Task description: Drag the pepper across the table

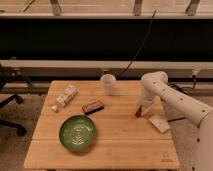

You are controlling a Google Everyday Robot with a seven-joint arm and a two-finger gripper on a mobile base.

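The pepper [137,113] is a small reddish sliver on the right half of the light wooden table [120,145]. It lies right at the lower end of my gripper [140,108]. The gripper points down at the tabletop from the white arm that reaches in from the right. It stands directly over the pepper and touches or nearly touches it. Most of the pepper is hidden by the gripper.
A green bowl [78,133] sits front left and a flat brown-and-orange bar [93,106] lies mid-table. A white cup [107,83] stands at the back and a white bottle [65,96] lies at the left. A pale packet [159,123] lies just right of the gripper, and a dark logo [165,156] marks the front right corner.
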